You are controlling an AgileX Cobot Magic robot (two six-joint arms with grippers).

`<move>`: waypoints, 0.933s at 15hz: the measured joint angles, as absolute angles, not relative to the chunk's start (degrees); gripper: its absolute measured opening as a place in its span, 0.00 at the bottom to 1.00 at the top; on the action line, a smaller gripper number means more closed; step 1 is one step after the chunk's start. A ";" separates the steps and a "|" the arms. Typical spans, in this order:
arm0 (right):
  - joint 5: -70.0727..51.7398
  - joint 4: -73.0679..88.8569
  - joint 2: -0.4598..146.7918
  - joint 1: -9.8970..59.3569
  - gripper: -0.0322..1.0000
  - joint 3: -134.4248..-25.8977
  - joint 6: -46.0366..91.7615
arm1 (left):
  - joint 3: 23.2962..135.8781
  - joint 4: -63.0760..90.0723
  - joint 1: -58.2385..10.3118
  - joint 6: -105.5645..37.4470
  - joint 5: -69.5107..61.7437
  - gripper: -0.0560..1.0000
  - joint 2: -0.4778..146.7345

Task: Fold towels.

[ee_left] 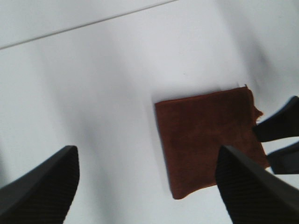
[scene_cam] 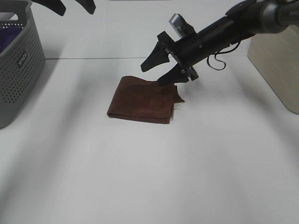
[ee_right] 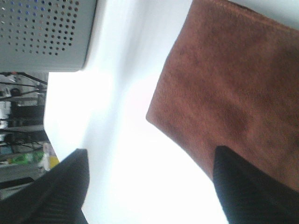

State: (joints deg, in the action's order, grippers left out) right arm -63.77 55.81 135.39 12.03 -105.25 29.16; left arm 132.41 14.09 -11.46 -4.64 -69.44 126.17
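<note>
Table [scene_cam: 140,182]: white, bare in the foreground. Everything else sits farther back.
Basket [scene_cam: 18,60]: grey, perforated, something purple inside. Used as the reference for the rest.
Towel [scene_cam: 142,100]: brown, flat on the table to the right of the basket and well apart from it. Looks already folded into a small layered rectangle. The corner farthest from the basket is ragged, layers not flush.
Right gripper [scene_cam: 151,76]: fingers spread, nothing between them. Hangs well above the towel edge farthest from the basket; not touching the cloth.
Left gripper [scene_cam: 74,9]: fingers spread wide, empty. Held high, nearer the basket than the right one, looking down on the towel.
Handling (judgement): light, limp, no stiffness. Napped cloth should hold well in the pads. Not fragile.
Grasp (judgement): pinch through all layers at the corners of the edge away from the basket, one corner per gripper if another fold is due.
Risk (judgement): catching only the top layer would peel the fold open, and a single-point hold would let it drape.
</note>
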 joint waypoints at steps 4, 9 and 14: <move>-68.24 34.95 126.45 12.09 0.71 -105.25 18.39 | 125.59 10.26 -11.46 -4.01 -69.44 0.78 116.65; -68.93 21.26 111.84 12.09 0.71 -99.52 10.83 | 97.80 5.84 -11.46 -0.92 -69.44 0.78 96.26; -67.61 16.56 93.51 12.09 0.71 -81.93 9.74 | 72.77 0.97 -11.46 1.95 -68.64 0.78 73.57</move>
State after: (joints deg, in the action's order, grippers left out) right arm -67.61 16.56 93.51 12.09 -81.93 9.74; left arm 72.77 0.97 -11.46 1.95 -68.64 73.57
